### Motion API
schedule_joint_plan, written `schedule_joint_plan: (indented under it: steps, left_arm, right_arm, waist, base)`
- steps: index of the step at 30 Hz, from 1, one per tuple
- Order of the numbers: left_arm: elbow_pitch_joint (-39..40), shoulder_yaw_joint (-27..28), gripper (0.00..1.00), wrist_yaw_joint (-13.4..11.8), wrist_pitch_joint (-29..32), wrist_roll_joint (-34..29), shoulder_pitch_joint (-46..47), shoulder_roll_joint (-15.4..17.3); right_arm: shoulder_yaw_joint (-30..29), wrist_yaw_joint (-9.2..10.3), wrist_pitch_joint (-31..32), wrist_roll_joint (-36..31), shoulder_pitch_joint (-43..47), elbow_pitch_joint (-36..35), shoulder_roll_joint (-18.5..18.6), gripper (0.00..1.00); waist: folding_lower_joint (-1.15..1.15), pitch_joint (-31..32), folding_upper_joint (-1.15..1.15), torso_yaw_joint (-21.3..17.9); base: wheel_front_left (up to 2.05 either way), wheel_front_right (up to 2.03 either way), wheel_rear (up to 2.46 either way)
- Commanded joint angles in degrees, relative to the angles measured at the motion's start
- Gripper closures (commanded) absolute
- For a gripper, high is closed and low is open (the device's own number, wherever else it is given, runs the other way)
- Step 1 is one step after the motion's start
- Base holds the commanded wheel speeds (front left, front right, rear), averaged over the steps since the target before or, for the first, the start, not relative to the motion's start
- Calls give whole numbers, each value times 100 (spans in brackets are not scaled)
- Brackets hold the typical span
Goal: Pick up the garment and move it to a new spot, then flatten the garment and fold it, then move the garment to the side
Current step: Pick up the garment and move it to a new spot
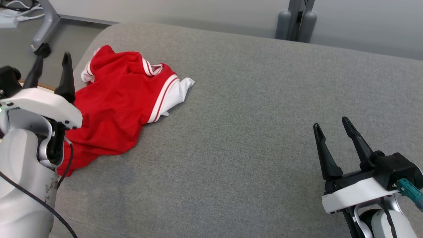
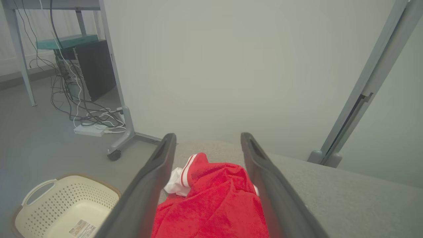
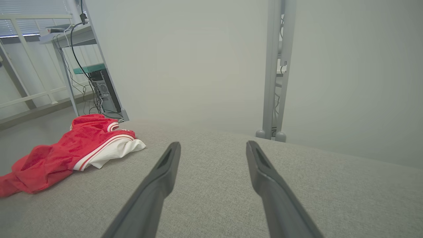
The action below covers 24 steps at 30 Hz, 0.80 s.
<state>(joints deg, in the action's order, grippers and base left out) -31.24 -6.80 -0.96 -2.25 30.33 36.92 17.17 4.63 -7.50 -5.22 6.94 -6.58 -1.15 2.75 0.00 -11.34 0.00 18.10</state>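
Pick-up step, not yet begun: my left pincer [image 1: 53, 59] hangs open and empty over the crumpled red white-trimmed garment [image 1: 115, 99] at the far-left corner of the grey padded tabletop [image 1: 251, 119], right pincer [image 1: 331, 123] open too, so next, I reckon, lower and pinch cloth.

Pale wall [image 3: 198, 66] behind a grey cushion [image 1: 251, 132]; desk [image 2: 49, 5], cables [image 2: 82, 109] and basket [image 2: 66, 205] on grey floor [image 2: 33, 142]

a crumpled red garment [image 1: 115, 109] (white stripes and trim) lies at the left end of the grey cushion [image 1: 251, 138]; the left gripper [image 1: 53, 59] hangs spread by its left edge, the right gripper [image 1: 331, 123] spread too, well apart over bare fabric
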Motion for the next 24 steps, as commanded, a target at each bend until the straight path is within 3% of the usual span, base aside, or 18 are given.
schedule_joint_plan:
  steps: [1, 10, 22, 23, 24]
  left_arm:
    - [-141, 5, 0, 32, 1, 44, 80, 7]
    - [-2516, -19, 0, 521, 699, 540, 426, -249]
    - [-3891, 29, 0, 796, 1170, 967, 766, -318]
    - [-3930, 19, 12, 805, 1174, 973, 782, -305]
    - [-3960, 19, 56, 806, 1149, 992, 802, -300]
  right_arm:
    - [-7, 2, 14, -18, -71, -31, 30, 0]
    - [-5, 2, 168, -223, -250, -201, 31, 0]
    - [97, 2, 200, -291, -551, -301, 31, 0]
    - [79, 2, 190, -295, -558, -297, 31, 0]
    - [70, 2, 175, -278, -564, -292, 31, 0]
  waist:
    - [0, -101, 0, -64]
    - [0, -512, 0, -132]
    - [0, -1000, 0, -441]
    - [0, -1026, 0, -467]
    - [0, -1045, 0, -489]
  base:
    - [0, 0, 0]
    - [0, 0, 0]
    - [0, 0, 0]
    - [0, 0, 0]
    - [0, 0, 0]
